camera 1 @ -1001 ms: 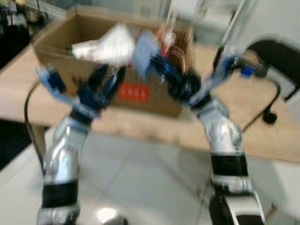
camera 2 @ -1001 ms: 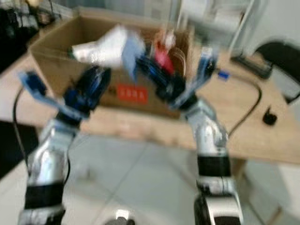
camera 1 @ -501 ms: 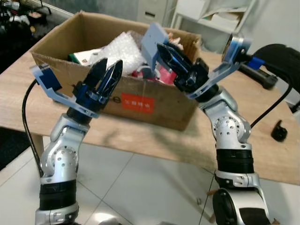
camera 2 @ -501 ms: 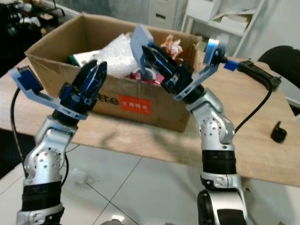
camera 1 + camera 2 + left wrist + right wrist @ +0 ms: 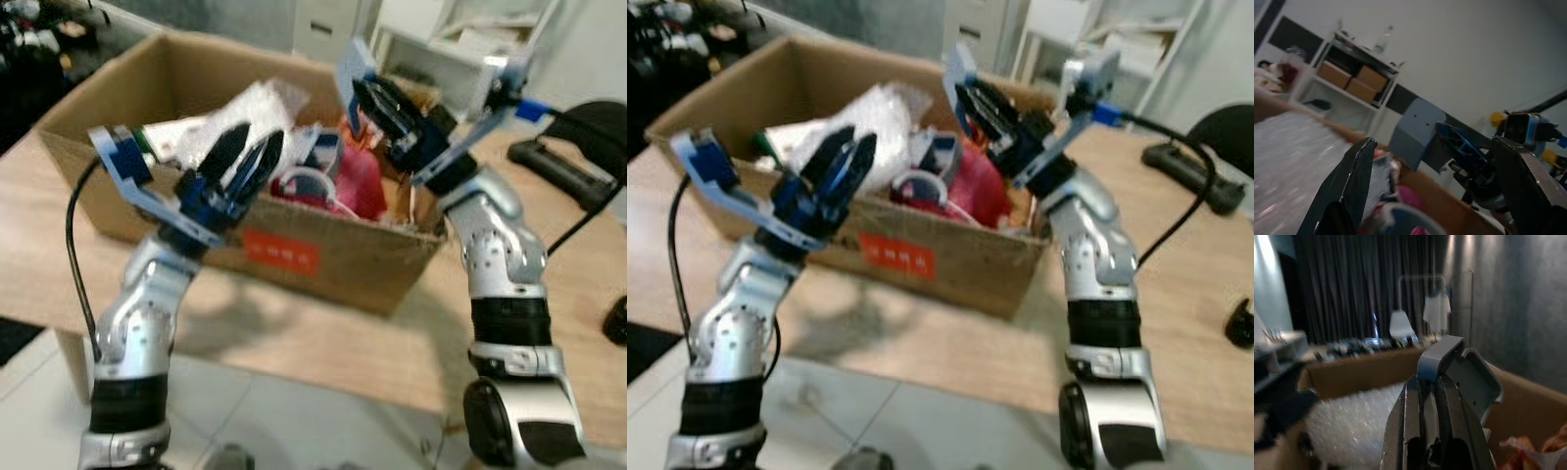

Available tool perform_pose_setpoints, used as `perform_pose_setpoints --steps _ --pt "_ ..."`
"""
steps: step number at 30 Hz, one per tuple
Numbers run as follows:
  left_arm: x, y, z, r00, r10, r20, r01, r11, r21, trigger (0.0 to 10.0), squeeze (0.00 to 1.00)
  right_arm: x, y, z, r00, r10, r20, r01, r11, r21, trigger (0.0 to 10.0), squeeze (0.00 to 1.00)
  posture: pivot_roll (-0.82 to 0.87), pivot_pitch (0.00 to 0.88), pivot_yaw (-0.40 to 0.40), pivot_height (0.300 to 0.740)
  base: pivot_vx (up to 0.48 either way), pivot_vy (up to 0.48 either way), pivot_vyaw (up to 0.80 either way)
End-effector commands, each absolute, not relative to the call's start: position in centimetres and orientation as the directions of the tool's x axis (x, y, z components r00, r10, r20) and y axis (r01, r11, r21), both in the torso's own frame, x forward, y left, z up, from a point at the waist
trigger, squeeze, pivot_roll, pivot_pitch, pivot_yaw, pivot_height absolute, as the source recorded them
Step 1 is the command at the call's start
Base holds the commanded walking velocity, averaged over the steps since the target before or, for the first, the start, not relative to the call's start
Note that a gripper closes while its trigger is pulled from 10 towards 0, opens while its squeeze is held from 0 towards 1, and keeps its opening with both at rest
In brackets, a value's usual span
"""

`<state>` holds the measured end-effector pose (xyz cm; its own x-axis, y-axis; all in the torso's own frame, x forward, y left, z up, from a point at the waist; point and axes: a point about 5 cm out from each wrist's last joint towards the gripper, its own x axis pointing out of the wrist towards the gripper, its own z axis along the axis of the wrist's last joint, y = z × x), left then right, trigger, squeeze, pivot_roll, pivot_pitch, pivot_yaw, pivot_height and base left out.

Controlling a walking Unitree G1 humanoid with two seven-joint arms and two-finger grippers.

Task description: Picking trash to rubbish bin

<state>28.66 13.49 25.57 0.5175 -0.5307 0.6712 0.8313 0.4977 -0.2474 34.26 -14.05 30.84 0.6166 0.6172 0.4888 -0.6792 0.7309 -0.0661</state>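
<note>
Two grippers hang over the cardboard box [image 5: 323, 269] that serves as the bin on the wooden counter [image 5: 549, 323]. The right gripper [image 5: 367, 98] has its fingers closed on a grey-blue plastic piece [image 5: 355, 67], held up above the far right part of the box, over the red bag [image 5: 358, 181] and clear of its rim. That piece stands nearly upright, its long axis running up from the fingers. The left gripper [image 5: 245, 157] sits over the near left wall with its fingers parted and empty, just beside the bubble wrap [image 5: 255, 103]. Letting go should drop the piece straight down into the box, since it already lies inside the walls.
</note>
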Motion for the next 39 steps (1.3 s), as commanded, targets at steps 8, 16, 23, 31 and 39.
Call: perform_pose_setpoints --steps 8,16,23,31,39 --pt "27.8 12.9 25.7 0.465 -0.586 0.664 0.864 0.462 -0.199 10.0 0.0 34.5 -14.8 31.6 0.659 0.614 0.434 -0.636 0.763 -0.114 10.0 1.0 0.12 0.112 -0.057 0.74 0.0 0.0 0.0" --pt "27.6 12.5 25.7 0.452 -0.6 0.66 0.872 0.452 -0.187 10.0 0.0 34.5 -14.9 32.0 0.665 0.604 0.44 -0.627 0.771 -0.11 10.0 1.0 0.12 0.108 -0.062 0.74 0.0 0.0 0.0" --pt "27.5 12.1 25.6 0.445 -0.621 0.645 0.879 0.442 -0.182 10.0 0.0 32.2 -14.4 34.4 0.45 0.631 0.632 -0.77 0.633 -0.083 10.0 0.0 0.12 0.105 -0.064 0.74 0.0 0.0 0.0" --pt "27.7 13.6 24.7 0.494 -0.624 0.606 0.86 0.453 -0.235 10.0 0.0 28.1 -11.8 33.0 0.103 0.781 0.615 -0.95 0.261 -0.172 10.0 0.0 0.13 0.101 -0.064 0.74 0.0 0.0 0.0" --pt "27.1 15.5 23.6 0.501 -0.634 0.589 0.861 0.436 -0.263 10.0 0.0 27.1 -9.9 30.5 0.016 0.867 0.498 -0.977 0.119 -0.175 10.0 0.0 0.14 0.1 -0.063 0.74 -0.071 0.0 0.0"
